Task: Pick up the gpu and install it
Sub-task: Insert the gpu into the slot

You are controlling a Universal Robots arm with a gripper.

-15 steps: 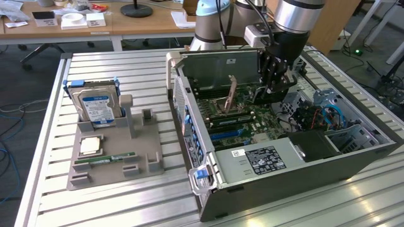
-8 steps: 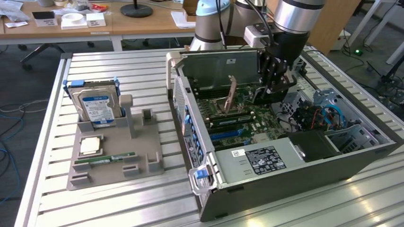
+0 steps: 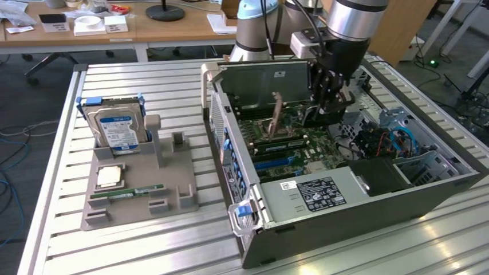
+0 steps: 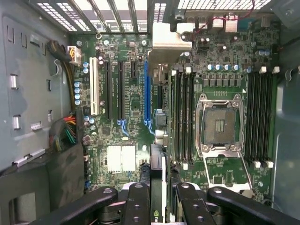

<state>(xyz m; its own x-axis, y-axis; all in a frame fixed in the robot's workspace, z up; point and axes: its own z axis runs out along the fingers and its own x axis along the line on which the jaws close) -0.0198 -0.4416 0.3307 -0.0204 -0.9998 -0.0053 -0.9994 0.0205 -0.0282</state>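
At far left the grey tray [image 3: 153,175] holds the hard drive [image 3: 118,129], a processor chip [image 3: 109,176] and the RAM stick [image 3: 126,195]. Centre-right, in the open case [image 3: 344,217], the half-closed gripper [image 3: 327,110] pinches the gpu [image 3: 276,114] upright over the motherboard [image 3: 302,146]. If off line with the blue slot [image 4: 147,89], it could jam or bend.

Even daylight fills the exterior view, with streaks of glare on the slatted aluminium table [image 3: 428,240] at the exterior view's right. In the wrist view the motherboard [image 4: 131,93] is dimmer, the case's vent grille [image 4: 93,11] blown out white, the gripper [image 4: 161,192] dark in shadow.
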